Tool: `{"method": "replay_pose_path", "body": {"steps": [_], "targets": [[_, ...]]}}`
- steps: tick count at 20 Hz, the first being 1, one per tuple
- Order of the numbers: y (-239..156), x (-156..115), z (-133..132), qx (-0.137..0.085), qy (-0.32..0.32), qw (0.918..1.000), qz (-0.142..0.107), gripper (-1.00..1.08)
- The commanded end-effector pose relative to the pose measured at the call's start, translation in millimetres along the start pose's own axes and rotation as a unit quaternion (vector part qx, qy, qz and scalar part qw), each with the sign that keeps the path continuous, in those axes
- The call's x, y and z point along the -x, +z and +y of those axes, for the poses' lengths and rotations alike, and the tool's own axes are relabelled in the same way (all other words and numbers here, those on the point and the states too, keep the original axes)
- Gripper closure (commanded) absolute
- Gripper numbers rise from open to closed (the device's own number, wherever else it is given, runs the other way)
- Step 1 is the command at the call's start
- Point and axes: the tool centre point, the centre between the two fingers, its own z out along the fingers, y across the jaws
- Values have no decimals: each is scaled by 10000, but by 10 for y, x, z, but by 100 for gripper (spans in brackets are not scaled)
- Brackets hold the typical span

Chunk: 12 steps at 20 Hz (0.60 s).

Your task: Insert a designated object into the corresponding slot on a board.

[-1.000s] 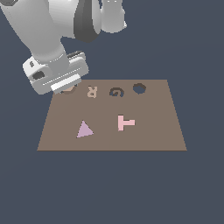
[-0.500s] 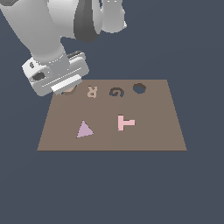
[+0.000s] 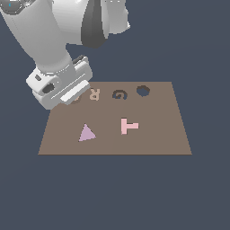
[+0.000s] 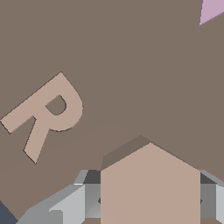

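Observation:
The peach-tan hexagonal block (image 4: 150,188) sits between my gripper (image 4: 150,201) fingers (image 4: 76,203), whose pads lie against its two sides. In the exterior view my gripper (image 3: 74,99) is low over the far corner of the brown board (image 3: 152,139) on that view's left. Only an edge of the block (image 3: 77,99) shows under it. The dark round slot (image 3: 143,90) is at the far edge towards the exterior view's right, apart from the gripper. I cannot tell whether the block rests on the board or is just above it.
On the board are a tan letter R (image 3: 94,95) (image 4: 46,116) next to the gripper, a dark letter G (image 3: 118,95), a pink T (image 3: 128,126) and a lilac triangle (image 3: 86,133) (image 4: 211,9). The large white arm (image 3: 58,36) rises above the gripper.
The gripper has begun to move with the block, a little to the exterior view's right and towards the front of the board, turning slightly. Nothing else on the board has moved.

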Motion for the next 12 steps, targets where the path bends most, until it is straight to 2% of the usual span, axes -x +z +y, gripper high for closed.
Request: {"method": "replay_pose_path", "body": {"steps": [1, 4, 6, 9, 12], "targets": [[-6, -146, 23, 3, -443, 9990, 1, 108], [-11, -354, 32, 5, -1077, 9942, 1, 108], [-15, -512, 21, 7, -1555, 9878, 1, 108], [-21, -766, -31, 9, -2325, 9726, 1, 108], [-27, -1006, -120, 10, -3072, 9516, 1, 108]]}}
